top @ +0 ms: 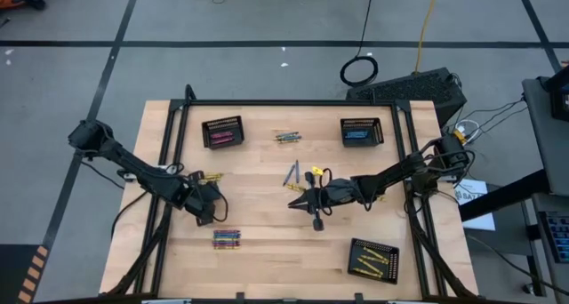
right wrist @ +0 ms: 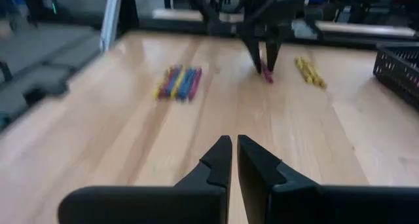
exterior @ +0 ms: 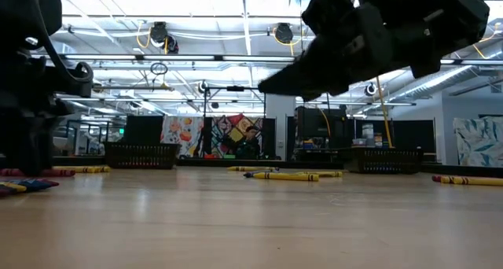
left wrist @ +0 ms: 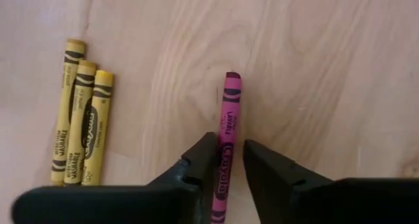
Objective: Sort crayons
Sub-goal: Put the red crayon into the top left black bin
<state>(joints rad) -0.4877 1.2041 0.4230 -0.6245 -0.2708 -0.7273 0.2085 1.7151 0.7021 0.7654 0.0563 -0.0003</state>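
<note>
A grey floor (top: 267,20) crossed by dark lines surrounds the wooden table (top: 267,242). Ceiling light strips (exterior: 196,21) run overhead, and colourful wall art (exterior: 208,135) hangs behind.

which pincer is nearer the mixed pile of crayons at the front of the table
Left. The left pincer is just behind the mixed pile, its fingers around a pink crayon. The right pincer sits farther off, near the table's middle.

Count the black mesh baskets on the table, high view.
3. One at the far left with pink crayons, one at the far right with blue, one at the near right corner with yellow. None looks hidden.
</note>
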